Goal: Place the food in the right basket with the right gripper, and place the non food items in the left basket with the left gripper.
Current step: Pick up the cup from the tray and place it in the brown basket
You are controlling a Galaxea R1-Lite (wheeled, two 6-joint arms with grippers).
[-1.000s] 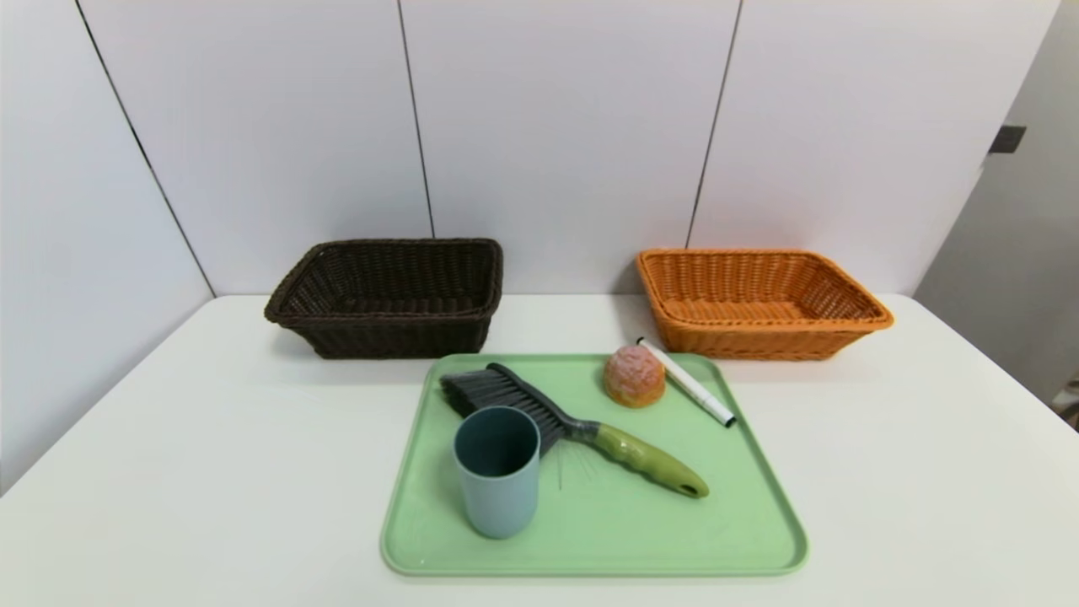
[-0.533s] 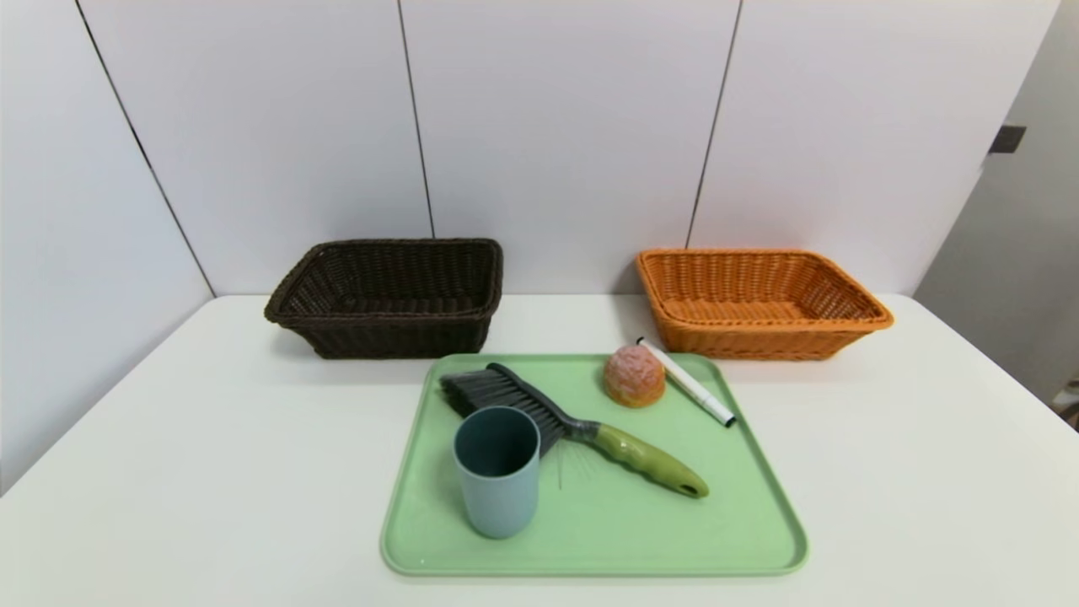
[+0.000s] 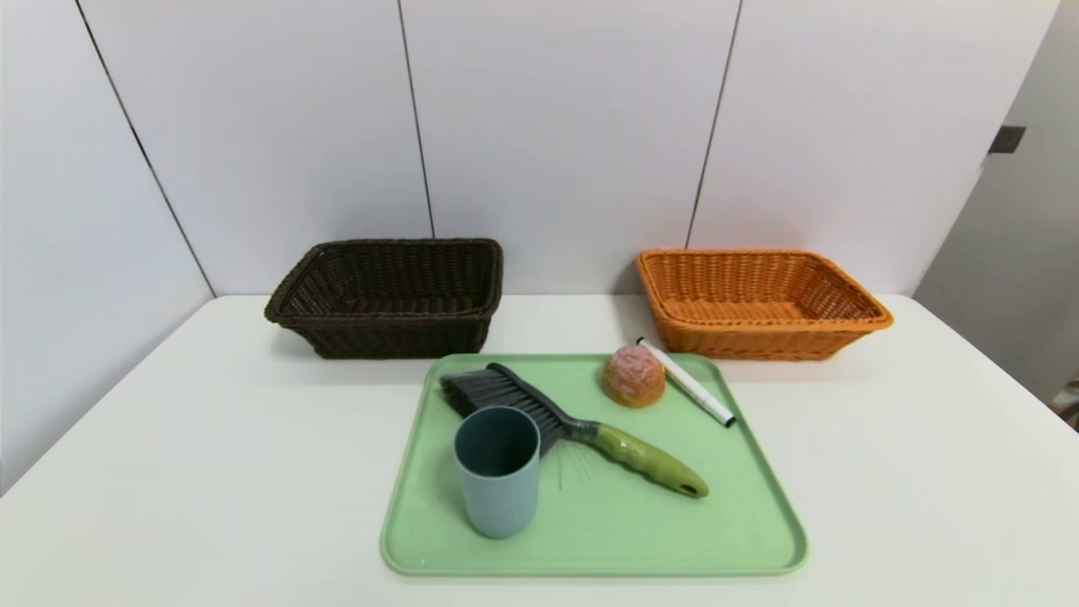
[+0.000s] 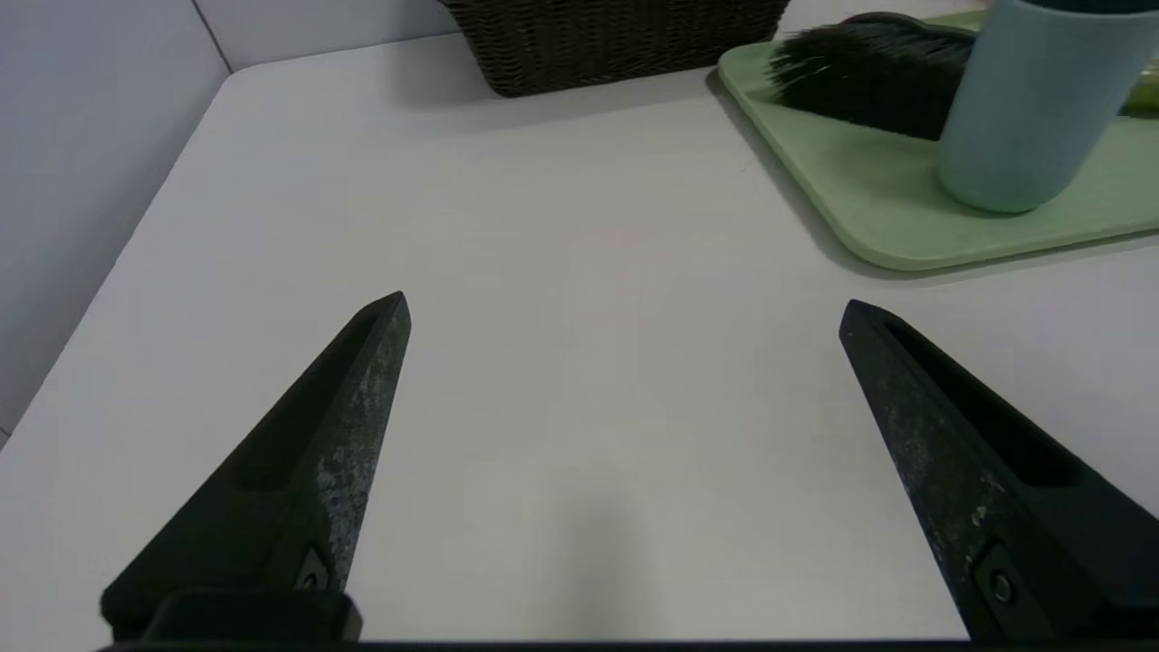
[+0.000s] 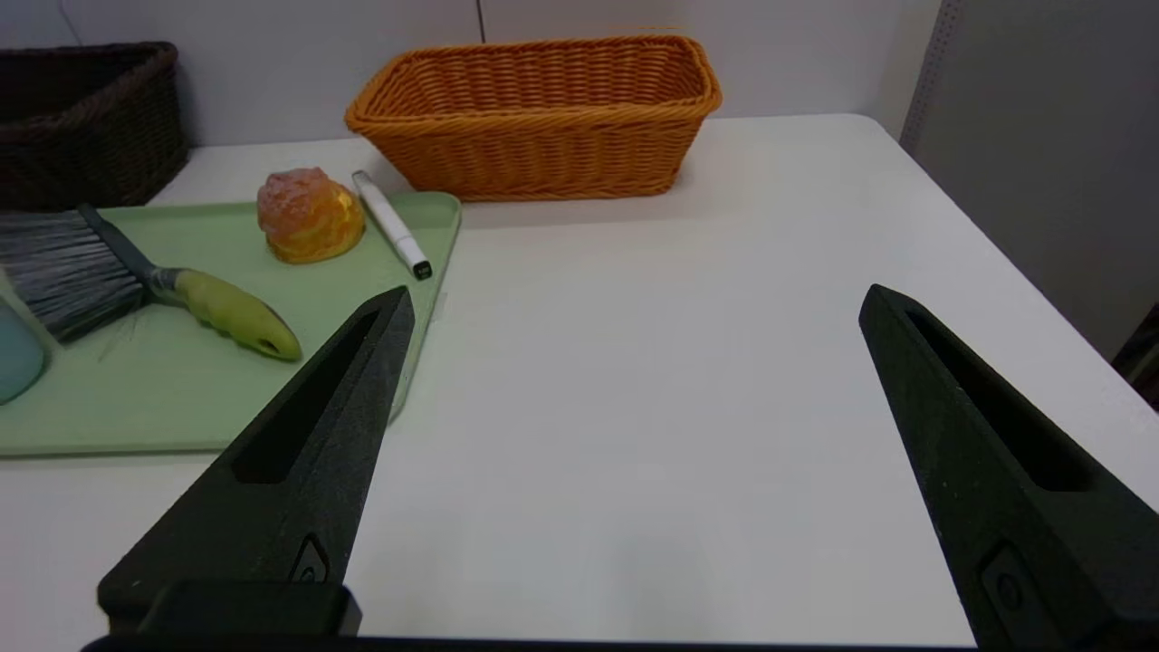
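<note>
A pinkish-tan bun [image 3: 634,375] [image 5: 310,215] sits at the far right of a green tray [image 3: 742,523]. Beside it a white marker [image 3: 687,393] [image 5: 391,224] lies over the tray's rim. A green-handled brush [image 3: 573,426] [image 5: 217,308] lies across the tray, and a blue-grey cup [image 3: 497,470] [image 4: 1032,100] stands at its near left. The dark brown basket [image 3: 392,295] is at the back left, the orange basket [image 3: 759,302] [image 5: 543,113] at the back right. My left gripper [image 4: 623,303] is open over bare table left of the tray. My right gripper [image 5: 634,299] is open over bare table right of the tray. Neither arm shows in the head view.
The white table [image 3: 169,472] meets white wall panels behind the baskets. Its right edge [image 5: 996,244] drops off beside a grey wall. Both baskets have nothing in them.
</note>
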